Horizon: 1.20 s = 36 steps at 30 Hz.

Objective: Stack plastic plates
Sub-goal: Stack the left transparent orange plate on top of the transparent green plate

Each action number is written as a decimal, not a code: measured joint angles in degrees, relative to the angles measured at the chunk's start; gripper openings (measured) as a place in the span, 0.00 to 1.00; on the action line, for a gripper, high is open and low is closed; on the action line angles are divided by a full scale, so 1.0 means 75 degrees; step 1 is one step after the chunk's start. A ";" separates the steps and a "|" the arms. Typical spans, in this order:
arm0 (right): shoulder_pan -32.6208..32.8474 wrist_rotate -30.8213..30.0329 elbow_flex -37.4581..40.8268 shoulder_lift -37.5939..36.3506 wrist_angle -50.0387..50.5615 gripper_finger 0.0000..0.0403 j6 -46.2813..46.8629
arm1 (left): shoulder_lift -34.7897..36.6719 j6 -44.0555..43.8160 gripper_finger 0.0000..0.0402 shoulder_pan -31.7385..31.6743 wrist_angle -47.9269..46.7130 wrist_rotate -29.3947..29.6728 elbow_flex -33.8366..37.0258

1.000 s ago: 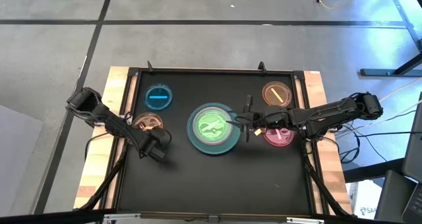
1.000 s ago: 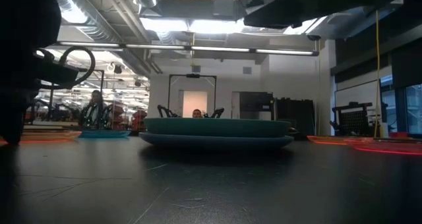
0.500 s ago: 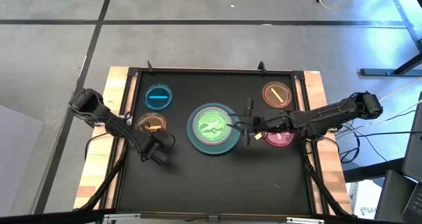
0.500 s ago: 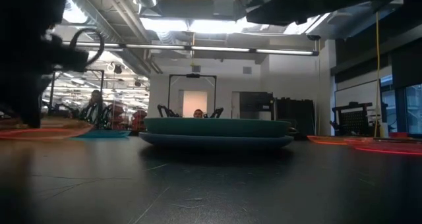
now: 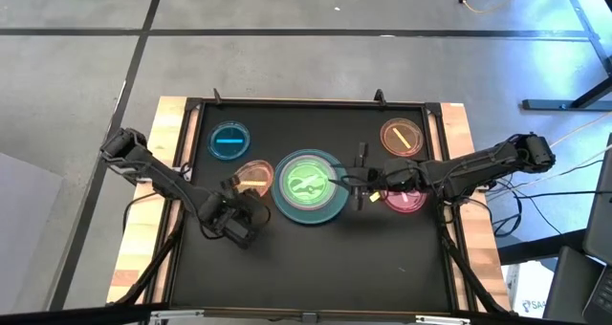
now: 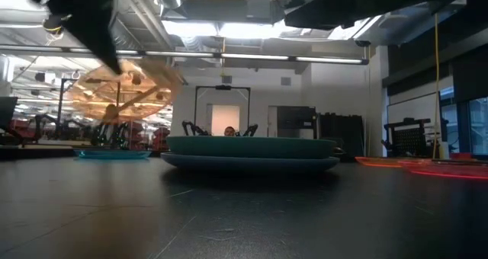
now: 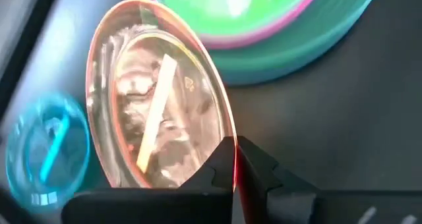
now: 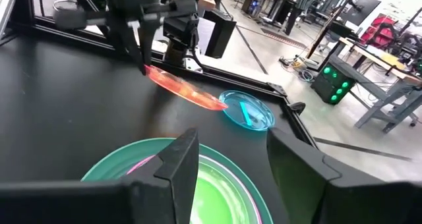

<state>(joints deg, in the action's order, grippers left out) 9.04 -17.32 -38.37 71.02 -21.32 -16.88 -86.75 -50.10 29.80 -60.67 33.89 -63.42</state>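
Got my left gripper [image 7: 235, 163] pinching the amber plate [image 7: 158, 118] by its rim, tilted in the air just beside the stack [image 5: 309, 184] so it clears the edge, while my right gripper [image 8: 227, 159] hangs spread open over the stack.

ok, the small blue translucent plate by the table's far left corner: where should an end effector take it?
By the rim. The small blue translucent plate lies flat on the black table, alone, so its thin rim is the only pinchable part. Its near-left edge looks best, from the left end effector side, once that arm has placed the amber plate.
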 joint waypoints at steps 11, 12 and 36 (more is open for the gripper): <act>0.0856 -0.0526 0.0000 0.0000 0.0015 0.43 0.0151 | -0.0037 0.3367 0.00 -0.0363 0.2874 0.0773 -0.0053; 0.0985 -0.0765 0.0000 0.0000 0.0013 0.43 0.0115 | -0.0060 0.3596 0.00 -0.0440 0.3106 0.0703 -0.0003; 0.2948 -0.4823 -0.0009 -0.0408 0.0877 0.43 0.0016 | -0.1906 0.6564 0.00 -0.2464 0.5098 -0.0830 0.0037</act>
<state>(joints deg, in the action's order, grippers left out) 31.15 -53.49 -38.44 67.96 -14.74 -16.76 -101.05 -0.87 11.32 -22.43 27.67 -63.15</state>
